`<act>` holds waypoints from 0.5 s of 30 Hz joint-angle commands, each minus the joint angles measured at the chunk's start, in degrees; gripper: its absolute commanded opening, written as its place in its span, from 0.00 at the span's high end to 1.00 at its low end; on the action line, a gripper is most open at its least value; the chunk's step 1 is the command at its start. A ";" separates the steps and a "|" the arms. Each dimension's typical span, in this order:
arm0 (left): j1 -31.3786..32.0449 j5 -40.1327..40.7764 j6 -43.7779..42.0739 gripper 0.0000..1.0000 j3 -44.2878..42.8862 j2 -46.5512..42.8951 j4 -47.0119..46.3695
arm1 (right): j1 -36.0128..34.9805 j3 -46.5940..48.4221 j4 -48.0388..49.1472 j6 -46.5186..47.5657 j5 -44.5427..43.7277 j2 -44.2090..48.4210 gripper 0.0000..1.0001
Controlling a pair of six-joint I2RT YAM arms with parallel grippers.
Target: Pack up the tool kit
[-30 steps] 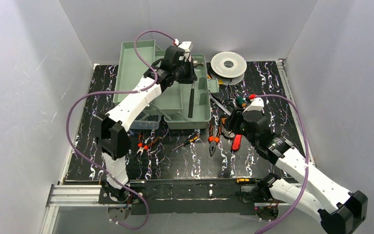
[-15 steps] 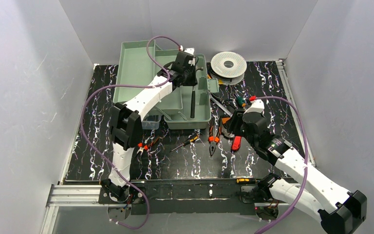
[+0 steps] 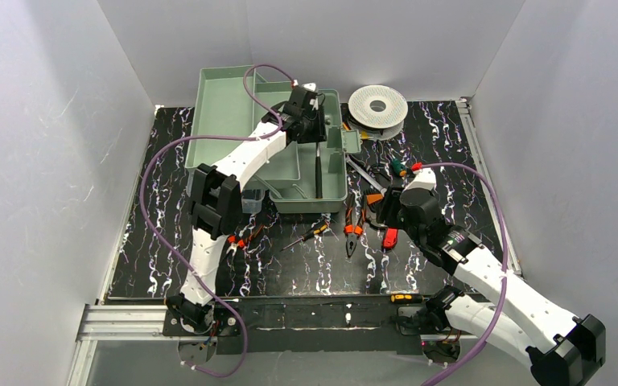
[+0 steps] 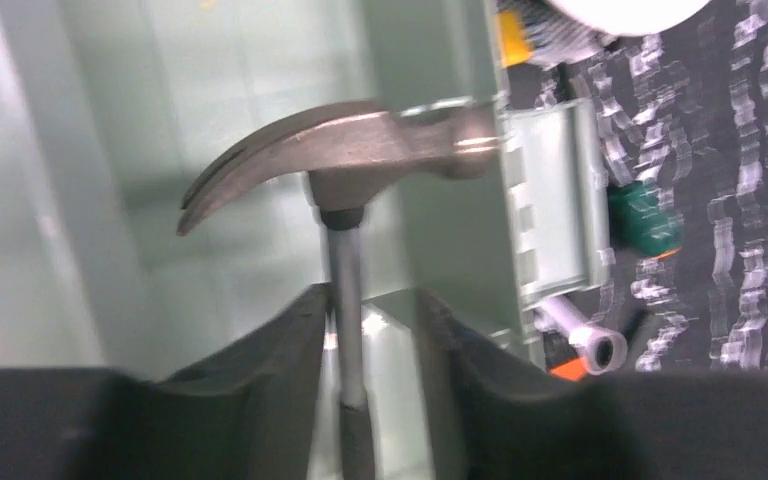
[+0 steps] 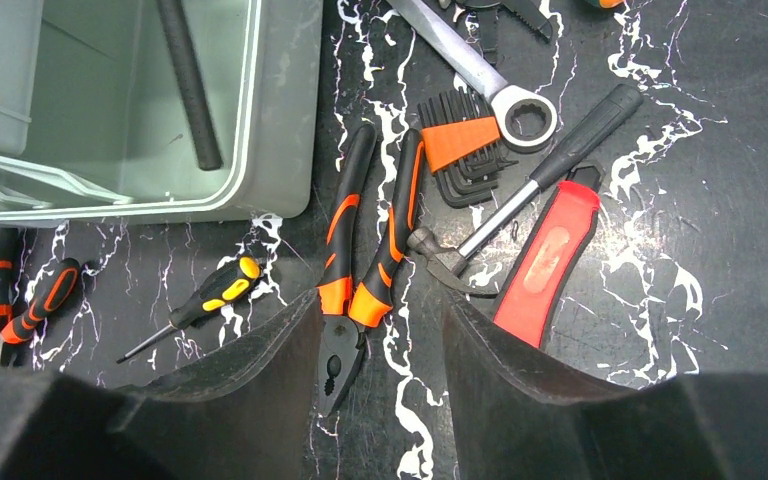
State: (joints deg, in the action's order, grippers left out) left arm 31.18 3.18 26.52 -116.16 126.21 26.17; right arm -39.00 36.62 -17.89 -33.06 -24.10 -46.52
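The sage-green toolbox stands open at the back centre. A hammer lies in it: its steel head is by the box's right wall and its black handle points toward me. My left gripper hovers over the hammer's neck with its jaws open; the shaft runs between them against the left finger. My right gripper is open well above the mat, to the right of the orange-handled pliers. The red knife lies right of the pliers.
On the mat by the pliers lie a small hammer, a hex-key set, a wrench, a yellow-black screwdriver and small orange pliers. A white perforated spool sits back right. A green tray leans at the toolbox's back left.
The left arm's elbow has swung right and forward while its gripper stayed over the toolbox; the hammer now lies a little lower in the box. The right gripper barely moved.
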 commanded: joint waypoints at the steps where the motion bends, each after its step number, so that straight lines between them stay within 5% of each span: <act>1: -1.03 -5.49 -1.12 0.51 -3.12 0.61 0.35 | 0.15 -0.33 1.19 0.63 -1.23 0.37 0.44; 11: -0.24 -9.27 -6.28 0.05 -0.77 -12.73 0.40 | 0.17 0.74 -1.10 2.69 0.87 -1.72 0.30; 15: -0.10 -11.46 -8.24 0.02 4.94 -20.96 -0.95 | 0.16 1.36 -3.17 2.29 0.13 -2.88 0.23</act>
State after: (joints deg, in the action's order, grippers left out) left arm 31.59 -6.13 21.85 -115.11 119.20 25.78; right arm -39.00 36.62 -19.59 -31.29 -23.24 -48.62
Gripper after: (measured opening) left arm 0.979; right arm 0.733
